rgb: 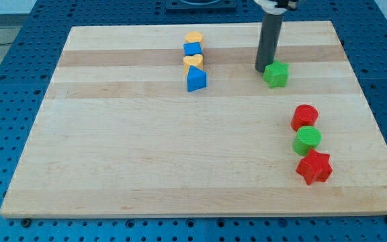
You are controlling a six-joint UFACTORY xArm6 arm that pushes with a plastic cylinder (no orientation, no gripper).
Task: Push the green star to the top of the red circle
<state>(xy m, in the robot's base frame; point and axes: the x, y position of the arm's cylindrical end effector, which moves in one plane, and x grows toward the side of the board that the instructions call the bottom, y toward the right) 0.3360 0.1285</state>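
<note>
My tip (262, 69) rests on the wooden board (113, 148), touching the green star (276, 74) from the star's 9 o'clock side. The arm carries a plain rod; no jaws exist to report. The green star lies at 11 o'clock from the red circle (305, 117), apart from it. A green circle (308, 139) touches the red circle at 6 o'clock, with a red star (314, 167) below. Four yellow and blue blocks (193, 60) stand in a column at the star's 9 o'clock, well apart.
</note>
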